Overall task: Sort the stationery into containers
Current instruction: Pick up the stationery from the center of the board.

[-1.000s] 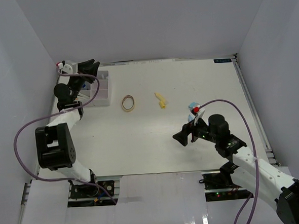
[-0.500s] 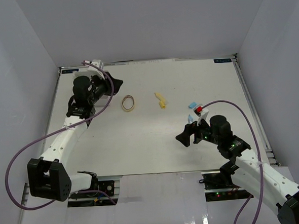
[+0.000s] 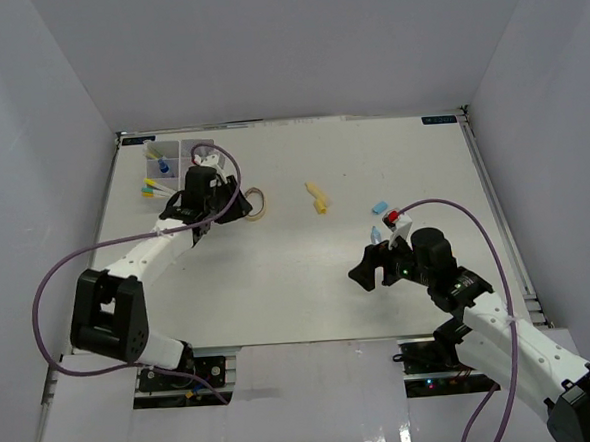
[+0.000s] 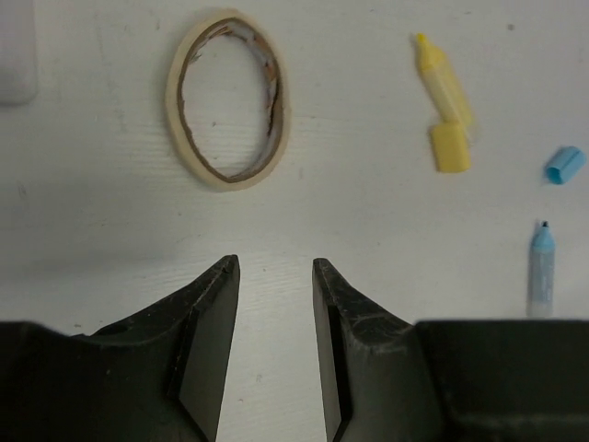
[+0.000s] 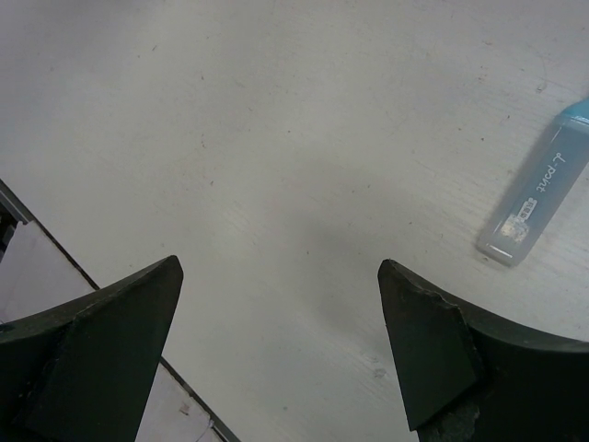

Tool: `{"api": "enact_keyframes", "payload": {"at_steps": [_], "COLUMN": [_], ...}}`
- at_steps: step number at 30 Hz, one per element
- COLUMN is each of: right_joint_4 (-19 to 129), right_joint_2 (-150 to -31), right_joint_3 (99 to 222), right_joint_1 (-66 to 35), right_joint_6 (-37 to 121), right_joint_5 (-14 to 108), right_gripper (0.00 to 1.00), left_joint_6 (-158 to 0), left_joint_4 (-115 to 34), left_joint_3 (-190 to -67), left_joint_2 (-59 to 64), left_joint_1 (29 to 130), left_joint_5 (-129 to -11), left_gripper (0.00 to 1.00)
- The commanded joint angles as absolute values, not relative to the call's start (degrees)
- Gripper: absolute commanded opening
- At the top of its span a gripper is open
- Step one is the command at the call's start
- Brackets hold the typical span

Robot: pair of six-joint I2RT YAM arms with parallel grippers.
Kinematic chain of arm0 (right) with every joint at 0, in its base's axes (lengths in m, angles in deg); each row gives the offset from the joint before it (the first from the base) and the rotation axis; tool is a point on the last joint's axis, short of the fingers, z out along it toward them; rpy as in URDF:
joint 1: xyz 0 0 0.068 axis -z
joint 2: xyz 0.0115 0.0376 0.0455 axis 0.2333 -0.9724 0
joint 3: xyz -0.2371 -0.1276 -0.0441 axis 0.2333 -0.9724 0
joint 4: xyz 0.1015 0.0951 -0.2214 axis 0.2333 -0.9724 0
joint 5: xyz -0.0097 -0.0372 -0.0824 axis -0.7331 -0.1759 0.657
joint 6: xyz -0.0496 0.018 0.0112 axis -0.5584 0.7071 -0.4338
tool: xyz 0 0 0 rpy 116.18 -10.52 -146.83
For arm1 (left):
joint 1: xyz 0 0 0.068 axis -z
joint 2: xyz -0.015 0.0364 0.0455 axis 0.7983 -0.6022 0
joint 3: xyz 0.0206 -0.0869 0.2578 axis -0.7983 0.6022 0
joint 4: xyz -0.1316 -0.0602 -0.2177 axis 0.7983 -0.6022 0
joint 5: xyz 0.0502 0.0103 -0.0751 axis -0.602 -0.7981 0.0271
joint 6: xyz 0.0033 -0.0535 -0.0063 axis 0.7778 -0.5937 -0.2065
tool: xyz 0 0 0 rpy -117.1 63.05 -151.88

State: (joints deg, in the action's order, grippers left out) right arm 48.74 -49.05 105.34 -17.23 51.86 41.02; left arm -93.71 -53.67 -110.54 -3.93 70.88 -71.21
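The white organizer tray (image 3: 180, 145) stands at the far left and holds several small yellow, green and blue items. The tan ring (image 3: 263, 205) lies flat just right of it. My left gripper (image 3: 242, 200) is open and empty, low over the table just short of the ring (image 4: 281, 101). A yellow marker (image 3: 317, 197) with its cap off, a small blue pen cap (image 3: 380, 208) and a light blue pen (image 3: 375, 236) lie mid-table. My right gripper (image 3: 363, 274) is open wide and empty, left of the pen (image 5: 538, 189).
White walls close in the table on three sides. In the left wrist view (image 4: 273, 267) the yellow marker (image 4: 444, 87), the blue cap (image 4: 563, 163) and the pen (image 4: 541, 267) lie to the right, and a tray corner (image 4: 14, 55) shows top left. The right wrist view (image 5: 281, 267) shows the table's near edge (image 5: 55, 249).
My left gripper has swung away from the tray to the right and down to the tan ring, uncovering the tray. The right arm has barely moved.
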Motion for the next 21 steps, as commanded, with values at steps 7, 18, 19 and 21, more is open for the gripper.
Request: {"api": "enact_keyframes", "payload": {"at_steps": [7, 18, 19, 21], "right_joint_4": [50.32, 52.16, 52.34, 52.34], "right_joint_2": [-49.16, -50.22, -50.22, -50.13], "right_joint_3": [105.66, 104.08, 104.08, 103.9], "right_joint_1": [-16.92, -16.92, -16.92, -16.92], "right_joint_6": [52.53, 51.74, 51.57, 51.48], "right_joint_5": [40.9, 40.19, 40.19, 40.02], "right_gripper": [0.93, 0.93, 0.93, 0.93], "left_joint_6": [-101.6, -105.9, -106.17, -106.95], "left_joint_4": [-54.14, -53.69, -53.69, -53.69], "left_joint_3": [-115.25, -120.87, -121.14, -121.75], "left_joint_2": [-13.42, -21.41, -22.64, -23.7], "left_joint_1": [71.78, 73.1, 73.19, 73.36], "left_joint_5": [-84.41, -89.86, -89.86, -90.12], "left_gripper": [0.52, 0.54, 0.54, 0.53]}}
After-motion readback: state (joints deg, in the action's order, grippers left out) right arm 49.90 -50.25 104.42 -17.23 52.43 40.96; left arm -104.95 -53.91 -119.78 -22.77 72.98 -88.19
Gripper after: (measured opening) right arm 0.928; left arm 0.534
